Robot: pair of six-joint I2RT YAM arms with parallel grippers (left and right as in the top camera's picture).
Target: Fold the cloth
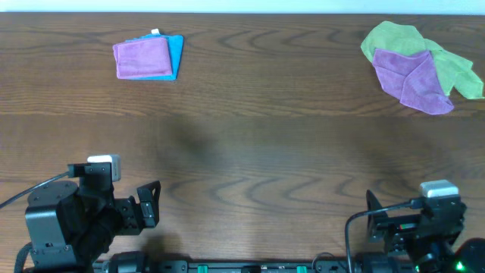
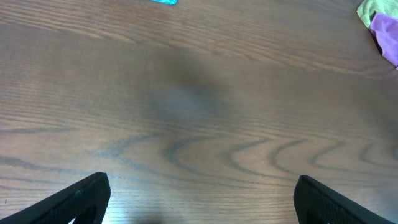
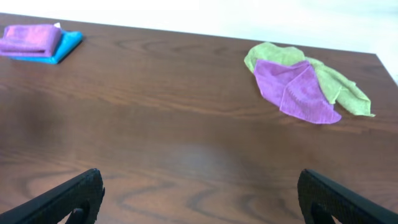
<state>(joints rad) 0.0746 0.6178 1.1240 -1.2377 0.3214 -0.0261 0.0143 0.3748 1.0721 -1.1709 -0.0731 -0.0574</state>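
A crumpled purple cloth lies on a crumpled green cloth at the far right of the table; both show in the right wrist view, purple over green. A folded purple cloth sits on a folded blue cloth at the far left, also in the right wrist view. My left gripper is open and empty at the near left edge, fingers wide in its wrist view. My right gripper is open and empty at the near right, above bare wood.
The dark wooden table runs across the view. Its far edge meets a white wall. The arm bases stand at the near edge.
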